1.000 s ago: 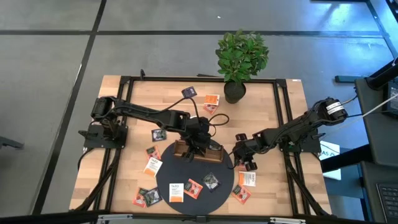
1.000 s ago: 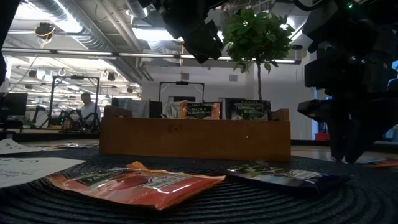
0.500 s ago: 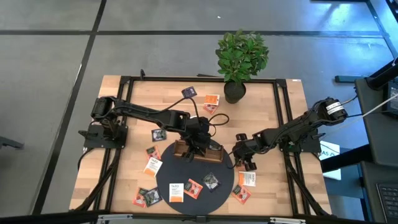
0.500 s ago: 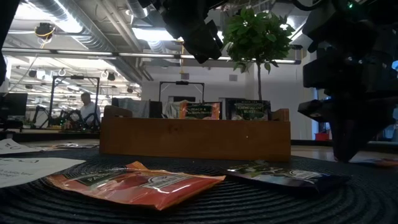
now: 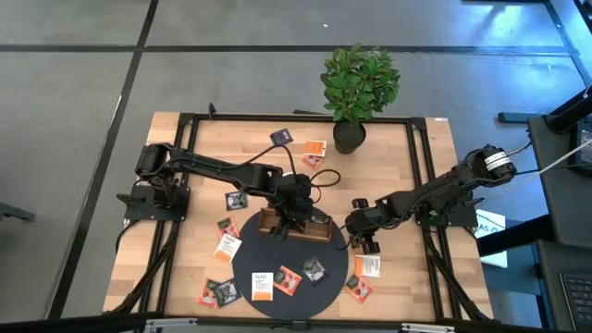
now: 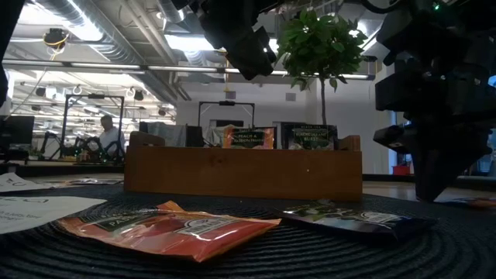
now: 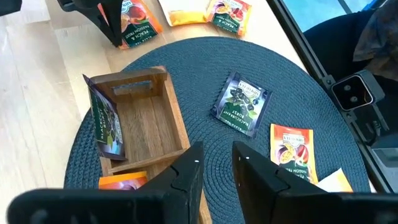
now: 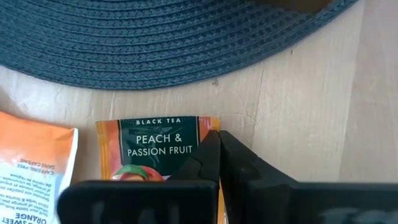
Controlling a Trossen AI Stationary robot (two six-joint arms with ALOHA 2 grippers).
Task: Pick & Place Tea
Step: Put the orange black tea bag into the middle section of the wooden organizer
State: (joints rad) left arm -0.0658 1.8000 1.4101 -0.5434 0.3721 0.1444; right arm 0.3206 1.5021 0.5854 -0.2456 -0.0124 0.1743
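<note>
My right gripper [image 8: 219, 140]: clenched, fingertips pressed together at the edge of the peach sachet [image 8: 155, 149]. I cannot tell whether the foil is caught between them or only touched.
Peach sachet: flat on the bare wood right under my right fingertips, label reading "Black Tea Peach & Passion Fruit", just off the rim of the mat [image 8: 174, 43].
Beside that sachet: an orange-and-white sachet [image 8: 31, 168], touching or nearly touching its edge.
My left gripper [image 7: 216, 163]: fingers a little apart, nothing visible between them, hovering over the mat next to the tray [image 7: 149, 124].
Tray: wooden, just ahead of my left fingers, sitting on the mat. A dark sachet [image 7: 104, 121] stands on edge against one inner wall, and an orange sachet [image 7: 121, 182] shows in the compartment nearest my wrist.
On the mat past my left fingers: a dark blue sachet [image 7: 241, 104] lying flat, and a red-orange one [image 7: 291, 152] near it.
Beyond the mat, from my left hand: more sachets on the wood, one yellow [image 7: 186, 12] and one with a green label [image 7: 229, 12].
Other tea: loose sachets scattered on the table [image 5: 194, 139] around the mat, on both sides of my hands.
Plant [image 5: 359, 88]: potted, at the far edge of the table, well apart from both hands.
Room behind: a person [image 6: 111, 133] sits far off.
</note>
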